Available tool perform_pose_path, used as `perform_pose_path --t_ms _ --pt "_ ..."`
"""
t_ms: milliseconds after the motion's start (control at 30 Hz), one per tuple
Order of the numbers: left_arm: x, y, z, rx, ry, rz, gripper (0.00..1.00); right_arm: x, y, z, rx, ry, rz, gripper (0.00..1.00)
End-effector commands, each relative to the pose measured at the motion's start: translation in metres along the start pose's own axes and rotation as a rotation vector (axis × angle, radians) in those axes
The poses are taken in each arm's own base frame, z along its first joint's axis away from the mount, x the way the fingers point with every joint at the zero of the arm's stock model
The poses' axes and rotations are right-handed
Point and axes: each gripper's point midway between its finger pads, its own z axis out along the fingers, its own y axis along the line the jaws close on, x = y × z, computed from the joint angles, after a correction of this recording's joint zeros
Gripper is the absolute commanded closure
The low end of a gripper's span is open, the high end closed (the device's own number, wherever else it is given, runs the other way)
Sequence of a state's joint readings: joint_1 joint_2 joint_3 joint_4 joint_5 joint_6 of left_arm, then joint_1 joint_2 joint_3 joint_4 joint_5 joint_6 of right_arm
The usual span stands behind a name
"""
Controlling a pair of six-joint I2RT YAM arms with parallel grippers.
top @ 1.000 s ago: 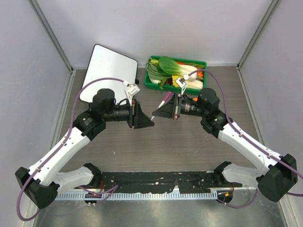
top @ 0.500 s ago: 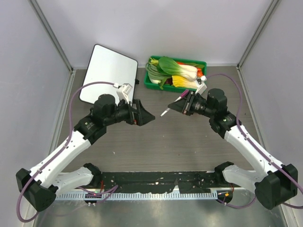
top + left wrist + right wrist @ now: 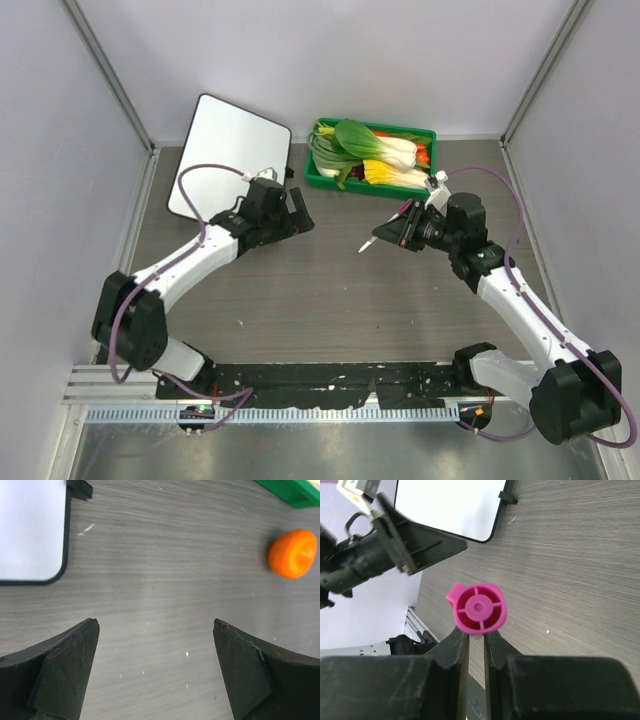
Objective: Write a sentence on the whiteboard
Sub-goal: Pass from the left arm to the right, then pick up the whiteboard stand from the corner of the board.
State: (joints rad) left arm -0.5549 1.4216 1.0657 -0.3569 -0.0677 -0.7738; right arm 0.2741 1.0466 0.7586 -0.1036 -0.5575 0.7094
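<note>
The whiteboard (image 3: 230, 155) lies at the back left, white with a thin black rim; its face looks blank and the sentence is out of view. My right gripper (image 3: 395, 233) hovers right of centre, shut on a marker (image 3: 385, 230) with a pink end (image 3: 479, 607) and a white tip pointing left. My left gripper (image 3: 298, 215) stands open and empty just right of the board's near corner (image 3: 30, 530). From the right wrist, the board (image 3: 450, 505) shows beyond the left gripper (image 3: 410, 545).
A green tray (image 3: 430, 135) of vegetables stands at the back centre, its corner (image 3: 295, 492) in the left wrist view. An orange round object (image 3: 292, 553) lies on the grey wood table near it. A black clip (image 3: 80, 489) sticks out from the board's edge.
The two grippers were together at the table's centre. The left gripper opened and swung back left toward the board. The right arm drew back to the right with the marker.
</note>
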Motion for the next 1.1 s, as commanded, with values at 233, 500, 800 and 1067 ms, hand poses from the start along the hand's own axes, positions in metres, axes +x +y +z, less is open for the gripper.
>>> perform_pose_path --t_ms 233,500,800,1067 --pt "-0.025 0.030 0.082 -0.278 -0.040 -0.019 0.00 -0.004 -0.009 -0.007 0.036 -0.004 -0.088 0.99" --pt "-0.032 0.050 0.115 -0.385 -0.029 -0.021 0.07 -0.005 -0.021 -0.007 0.072 0.003 -0.090 0.99" --pt "-0.033 0.073 0.139 -0.450 -0.009 -0.032 0.25 -0.004 -0.029 -0.005 0.087 0.016 -0.091 0.99" --pt "-0.039 0.113 0.138 -0.541 0.001 -0.084 0.32 -0.003 -0.035 -0.004 0.094 0.024 -0.088 0.99"
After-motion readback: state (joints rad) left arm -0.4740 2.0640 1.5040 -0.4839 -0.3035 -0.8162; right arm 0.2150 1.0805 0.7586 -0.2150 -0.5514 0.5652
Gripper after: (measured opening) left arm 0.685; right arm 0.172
